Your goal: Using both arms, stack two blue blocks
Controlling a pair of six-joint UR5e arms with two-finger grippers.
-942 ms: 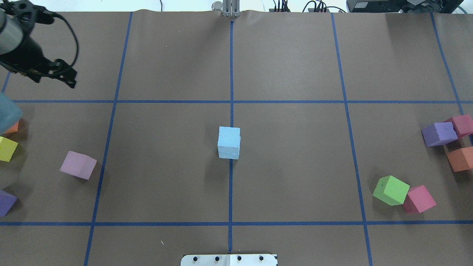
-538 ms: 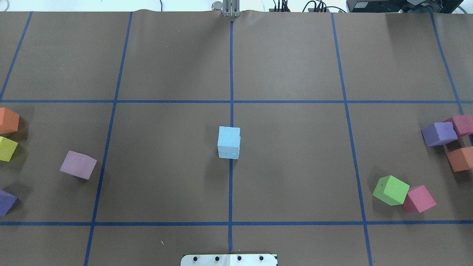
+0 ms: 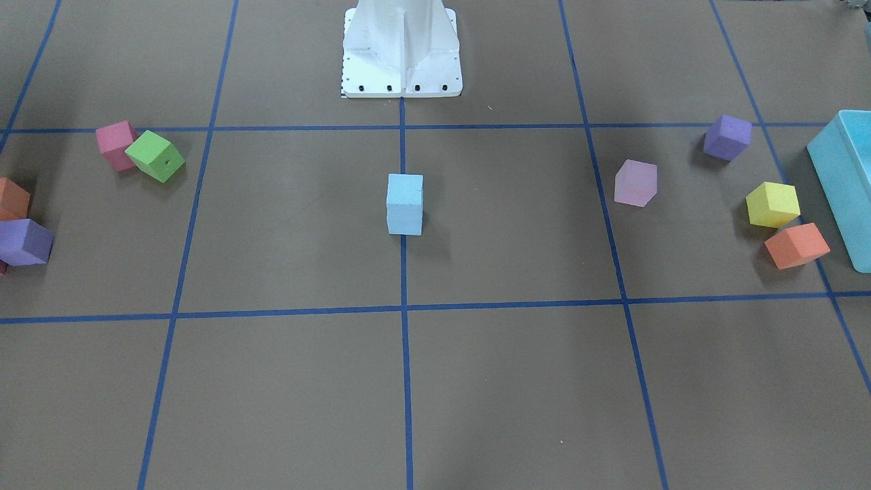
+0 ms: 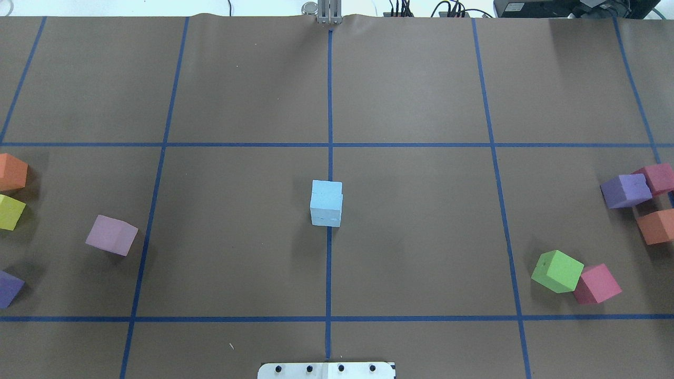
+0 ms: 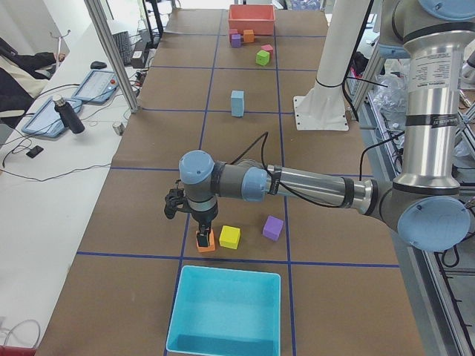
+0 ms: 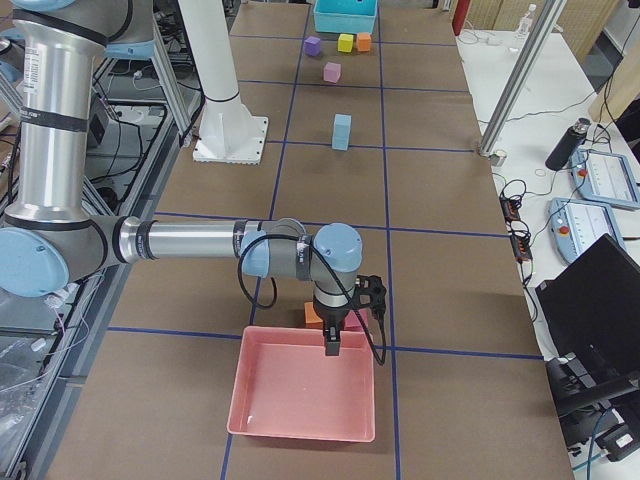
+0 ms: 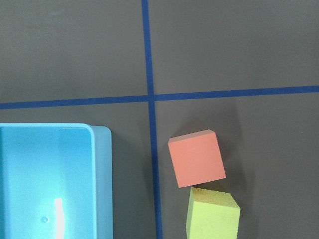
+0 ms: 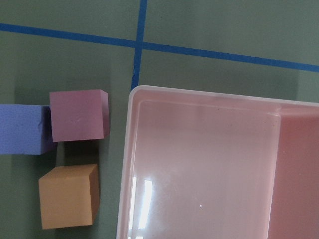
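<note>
The two pale blue blocks stand stacked one on the other at the table's centre, on the middle tape line; the stack also shows in the front view and far off in the left side view. No gripper touches them. My left gripper shows only in the left side view, low over an orange cube at the table's left end; I cannot tell whether it is open or shut. My right gripper shows only in the right side view, over the pink tray's near rim; its state cannot be told either.
A turquoise box, an orange cube and a yellow cube lie at the left end, with a lilac cube nearby. A pink tray, maroon, purple and orange cubes lie at the right end, plus a green cube.
My left arm has left the overhead view's upper left corner and uncovered the orange cube at the left edge. The blue stack has not moved.
</note>
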